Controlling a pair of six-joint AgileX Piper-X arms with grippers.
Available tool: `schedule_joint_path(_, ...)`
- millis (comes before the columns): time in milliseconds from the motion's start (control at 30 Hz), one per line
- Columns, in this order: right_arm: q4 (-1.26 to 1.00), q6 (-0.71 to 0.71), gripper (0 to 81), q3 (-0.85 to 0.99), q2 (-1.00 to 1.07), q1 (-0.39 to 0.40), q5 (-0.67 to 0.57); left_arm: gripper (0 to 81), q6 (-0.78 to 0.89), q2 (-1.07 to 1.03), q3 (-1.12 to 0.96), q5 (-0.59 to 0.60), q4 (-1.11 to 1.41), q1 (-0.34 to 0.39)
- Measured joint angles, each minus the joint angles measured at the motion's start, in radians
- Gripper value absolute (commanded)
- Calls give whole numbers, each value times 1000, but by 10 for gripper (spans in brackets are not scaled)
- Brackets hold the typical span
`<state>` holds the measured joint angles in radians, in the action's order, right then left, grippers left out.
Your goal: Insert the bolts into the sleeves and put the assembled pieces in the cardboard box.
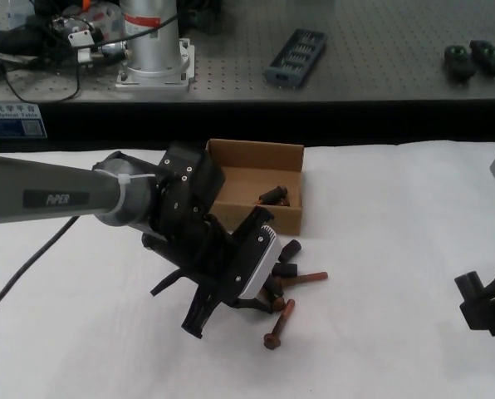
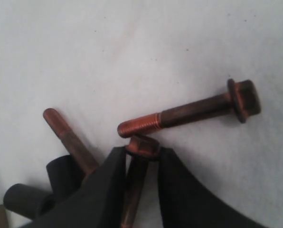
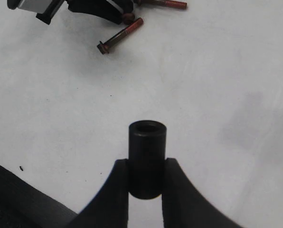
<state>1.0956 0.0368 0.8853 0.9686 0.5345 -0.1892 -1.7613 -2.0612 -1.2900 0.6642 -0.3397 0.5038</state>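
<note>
Left wrist view: your left fingers pinch a bolt by its head, at the tips — a loose bolt lies just beyond. Your right fingers pinch a sleeve, bore facing outward. Judged step: grasping. Next, line shank end with bore — slowly. White cloth worktop; cardboard box behind the left fingers; perforated bench beyond.

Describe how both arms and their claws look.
The left arm's grey link bears a black label with white lettering. A white cable tie sits near its black wrist housing, a silver-faced camera block is mounted there, and a thin black cable trails off. The left claw is matte black; the right claw has two matte black fingers tapering to the tips.
</note>
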Motion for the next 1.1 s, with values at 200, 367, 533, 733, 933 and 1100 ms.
schedule_joint_path(200,0,0,28,0,-15,0,0,6,81,22,-2,-71,-7,29)
schedule_joint_path(367,3,0,28,0,-34,0,0,6,229,79,16,-91,-68,84)
schedule_joint_path(533,23,0,28,0,-71,0,0,6,366,163,17,-124,-106,99)
schedule_joint_path(733,54,-2,28,0,-107,0,0,6,532,268,17,-245,-127,118)
schedule_joint_path(933,60,-2,28,0,-108,0,0,6,924,374,17,-387,-156,162)
schedule_joint_path(1100,41,-2,28,0,-108,0,-21,6,1312,483,17,-526,-194,213)
